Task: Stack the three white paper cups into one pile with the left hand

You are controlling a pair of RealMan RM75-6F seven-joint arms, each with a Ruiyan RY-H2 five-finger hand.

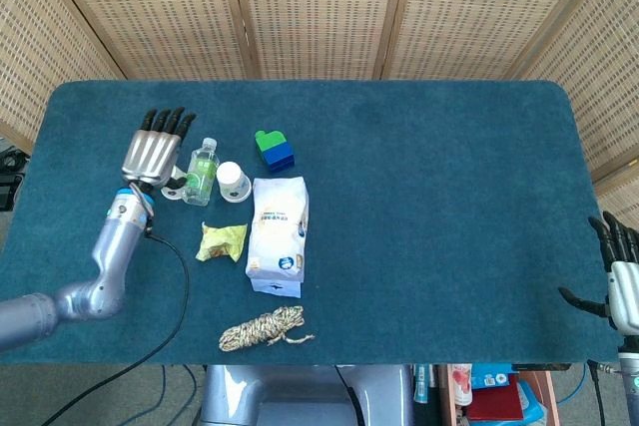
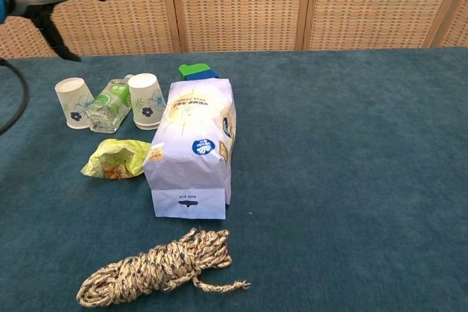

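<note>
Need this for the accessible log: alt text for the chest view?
Three upside-down white paper cups, two of them nested, flank a lying plastic bottle on a blue cloth, the open left hand raised above them. Nearer lie a white paper bag, yellow-green wrapper and rope coil.

I see a deep teal cloth on the table (image 2: 351,180) and tan woven screens (image 2: 241,5) behind it. The three paper cups (image 2: 147,100) and (image 2: 73,102) are white with small blue flowers and green leaves. Between them the clear bottle (image 2: 108,106) wears a green label. The bag (image 2: 191,147) is white with a blue round mark. The block (image 1: 274,149) is green over blue, the wrapper (image 2: 117,158) yellow-green, the rope (image 2: 157,268) mottled beige and brown. My left hand (image 1: 153,150) is silver with black fingertips.
</note>
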